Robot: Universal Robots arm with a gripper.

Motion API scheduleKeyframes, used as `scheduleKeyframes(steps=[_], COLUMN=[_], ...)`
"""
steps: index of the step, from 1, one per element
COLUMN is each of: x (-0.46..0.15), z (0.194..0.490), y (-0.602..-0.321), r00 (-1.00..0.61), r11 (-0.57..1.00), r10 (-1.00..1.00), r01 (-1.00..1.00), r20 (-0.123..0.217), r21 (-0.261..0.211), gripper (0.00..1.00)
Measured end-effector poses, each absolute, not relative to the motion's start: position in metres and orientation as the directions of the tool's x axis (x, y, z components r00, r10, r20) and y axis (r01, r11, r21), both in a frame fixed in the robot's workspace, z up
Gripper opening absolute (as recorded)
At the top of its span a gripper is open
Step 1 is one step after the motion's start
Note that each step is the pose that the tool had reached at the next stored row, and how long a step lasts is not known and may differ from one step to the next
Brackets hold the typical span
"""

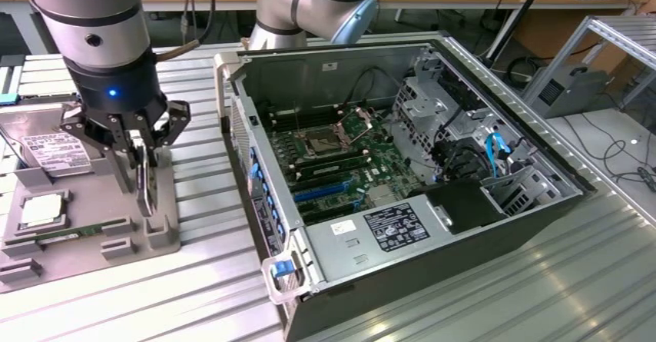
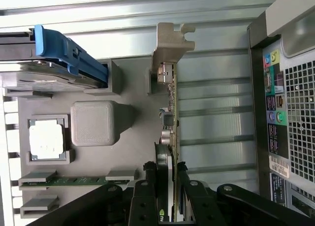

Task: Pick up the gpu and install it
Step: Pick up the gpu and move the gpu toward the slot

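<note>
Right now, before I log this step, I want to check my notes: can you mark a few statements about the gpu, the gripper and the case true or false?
1. The gripper is closed on the gpu, which stands on edge. True.
2. The gpu is seated in the computer case. False: it is at the grey tray, beside the case.
3. The case is closed on its side. False: it lies open, with the motherboard showing.
4. A hard drive lies on the tray. True.
</note>
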State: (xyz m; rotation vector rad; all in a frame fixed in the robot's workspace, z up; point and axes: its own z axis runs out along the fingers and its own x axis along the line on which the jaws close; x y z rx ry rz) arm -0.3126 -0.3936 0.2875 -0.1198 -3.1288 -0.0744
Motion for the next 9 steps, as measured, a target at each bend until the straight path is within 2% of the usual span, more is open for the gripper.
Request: scheduleKeyframes(steps=[9], x=[-0.313], z=[0.3], y=[-0.394], r00=[-0.997], r11=[0.996], r10=[0.076], r01=[0.077], r20=[0.011], r21=[0.048], gripper=[0.27])
